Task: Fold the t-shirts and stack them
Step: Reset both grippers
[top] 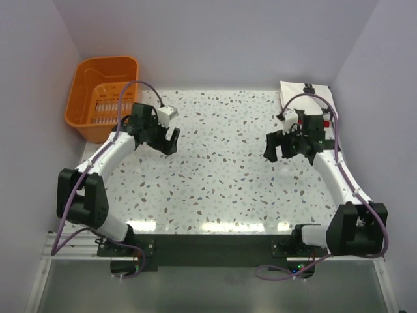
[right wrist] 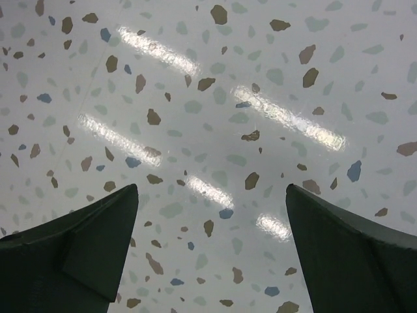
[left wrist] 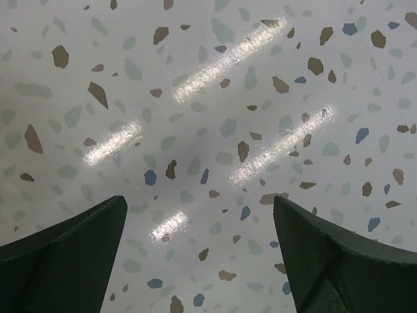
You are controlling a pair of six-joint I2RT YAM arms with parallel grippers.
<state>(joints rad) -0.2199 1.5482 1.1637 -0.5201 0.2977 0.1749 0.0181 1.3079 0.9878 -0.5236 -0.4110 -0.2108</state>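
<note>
We see a pale speckled table (top: 221, 182) filling most of the overhead view, with strips of light reflected on its glossy top. The two arms reach over it from the near edge. The left arm (top: 107, 153) bends toward the far left, and the right arm (top: 339, 176) bends toward the far right.

An orange basket (top: 81, 107) with a slotted floor stands at the far left corner, just beyond the left arm's wrist.

A cream-white t-shirt (top: 293, 91) lies as a flat folded piece in the far right corner. The right arm's cable and wrist cross in front of its near side.

The left gripper (top: 167, 140) hangs over bare tabletop left of the middle. Its jaws are spread wide with nothing between them, and its wrist view shows only speckled surface between the dark fingers (left wrist: 71, 254).

The right gripper (top: 277, 150) hangs over bare tabletop right of the middle, also spread wide and holding nothing.

A small red patch (top: 325, 122) shows beside the right wrist. We cannot tell whether it is cloth or part of the arm.
</note>
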